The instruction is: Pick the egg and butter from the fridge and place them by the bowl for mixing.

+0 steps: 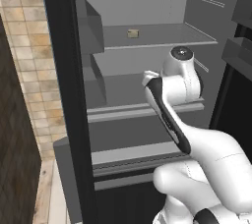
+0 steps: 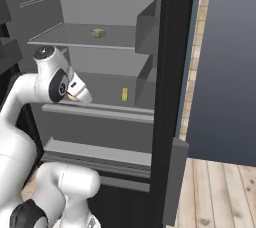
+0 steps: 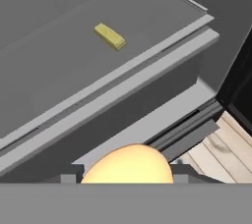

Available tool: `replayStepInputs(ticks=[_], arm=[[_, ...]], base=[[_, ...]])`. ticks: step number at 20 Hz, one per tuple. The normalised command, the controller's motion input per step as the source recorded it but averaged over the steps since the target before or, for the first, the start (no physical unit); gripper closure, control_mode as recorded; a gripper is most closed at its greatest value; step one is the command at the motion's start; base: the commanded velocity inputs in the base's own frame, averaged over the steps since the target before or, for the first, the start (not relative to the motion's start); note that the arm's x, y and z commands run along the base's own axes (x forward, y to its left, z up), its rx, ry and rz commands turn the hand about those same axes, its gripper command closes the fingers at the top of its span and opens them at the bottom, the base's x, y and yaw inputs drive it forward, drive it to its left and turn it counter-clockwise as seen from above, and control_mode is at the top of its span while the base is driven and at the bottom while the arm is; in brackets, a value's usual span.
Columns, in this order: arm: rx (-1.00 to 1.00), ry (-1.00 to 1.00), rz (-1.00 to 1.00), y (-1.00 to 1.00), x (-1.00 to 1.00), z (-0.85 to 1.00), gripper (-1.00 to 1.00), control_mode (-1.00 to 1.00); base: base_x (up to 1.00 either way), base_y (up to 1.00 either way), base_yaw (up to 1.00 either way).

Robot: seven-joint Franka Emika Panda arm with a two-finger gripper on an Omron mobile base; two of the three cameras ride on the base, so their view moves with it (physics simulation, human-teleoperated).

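The fridge (image 1: pixel 147 61) stands open, its black side wall framing a light grey inside with grey shelves, and the robot arm reaches in toward the middle shelf (image 2: pixel 105 89). The open door and the base parked close in front make sense for a pick from the shelves. I count three shelf levels in the base views, plus door bins (image 1: pixel 241 46) at the edge of the left view.

On the upper shelf (image 1: pixel 162 35) sits one small tan block (image 1: pixel 133 33), dull and squarish, which is not part of the job. One butter (image 3: pixel 110 36), a bright yellow stick, lies flat on the middle shelf, apart from the arm; it also shows in the right base view (image 2: pixel 124 94). It looks untouched, so it is probably the second pick.

One egg (image 3: pixel 128 165) fills the bottom of the hand view, right at the gripper (image 3: pixel 127 176), where the dark fingers (image 3: pixel 69 175) show on either side of it. Judging by how close and centred it sits, the gripper is most likely closed around the egg, carrying it; the egg is off the shelf, in front of the shelf edge, above the fridge's lower ledge. The hand points down and outward, with wooden floor (image 3: pixel 221 144) in its view, which would fit drawing the egg out of the fridge. The bowl lies outside these views, so the placing is yet to come.
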Motion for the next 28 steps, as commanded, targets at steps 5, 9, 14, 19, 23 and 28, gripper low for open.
replayStepInputs(ticks=[5,9,14,19,23,28], arm=[[0.0,-0.16,0.0,0.0,-0.46,0.04,1.0,-1.0],[0.0,-0.06,0.0,0.0,-0.26,0.0,1.0,-1.0],[-0.03,-0.58,0.02,0.0,-0.93,0.42,1.0,-1.0],[0.0,-0.03,0.0,0.0,-0.22,0.02,1.0,-1.0],[0.0,0.0,0.0,0.0,-0.25,-0.04,1.0,1.0],[0.0,0.0,0.0,0.0,0.0,0.0,1.0,1.0]], base=[[0.0,0.0,0.0],[0.0,0.0,0.0],[0.0,0.0,0.0],[0.0,0.0,0.0],[-0.75,0.0,0.0],[-1.0,-0.01,0.11]])
